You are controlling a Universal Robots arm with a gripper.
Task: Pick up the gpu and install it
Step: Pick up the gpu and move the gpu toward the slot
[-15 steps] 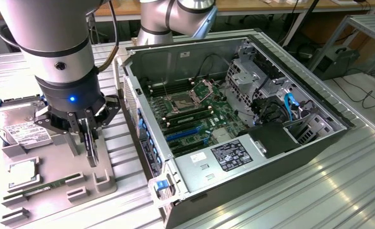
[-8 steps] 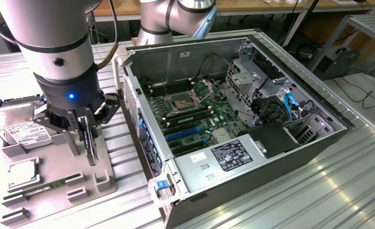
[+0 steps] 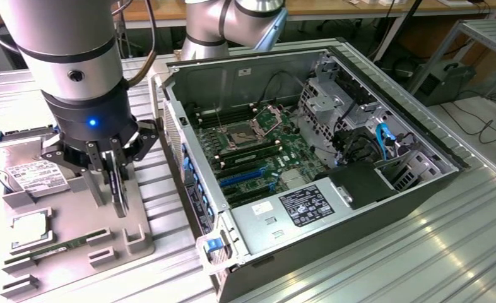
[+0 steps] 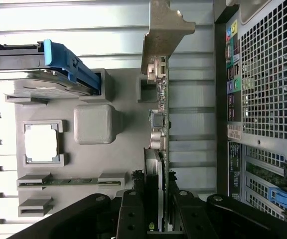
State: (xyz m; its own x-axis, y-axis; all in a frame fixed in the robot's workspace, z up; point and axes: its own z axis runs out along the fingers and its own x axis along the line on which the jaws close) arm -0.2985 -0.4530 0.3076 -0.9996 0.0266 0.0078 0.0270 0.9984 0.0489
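The hand [image 3: 113, 177] grips the thin gpu [image 3: 120, 205] by its upper edge, upright over the grey tray [image 3: 134, 221], near the tray's side facing the computer case [image 3: 231, 79].

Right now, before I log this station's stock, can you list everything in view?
gpu: one, green board with silver bracket, upright on edge in the gripper, over the tray
hard drive: one, silver with white label, on the tray
processor chip: one, silver, in a square tray pocket
memory stick: one, green, in a tray slot
tray: one, grey, at the exterior view's left
computer case: one, black and silver, open, motherboard showing
table: one, ribbed silver metal
gripper: one, black, shut on the gpu
arm: one, silver and grey
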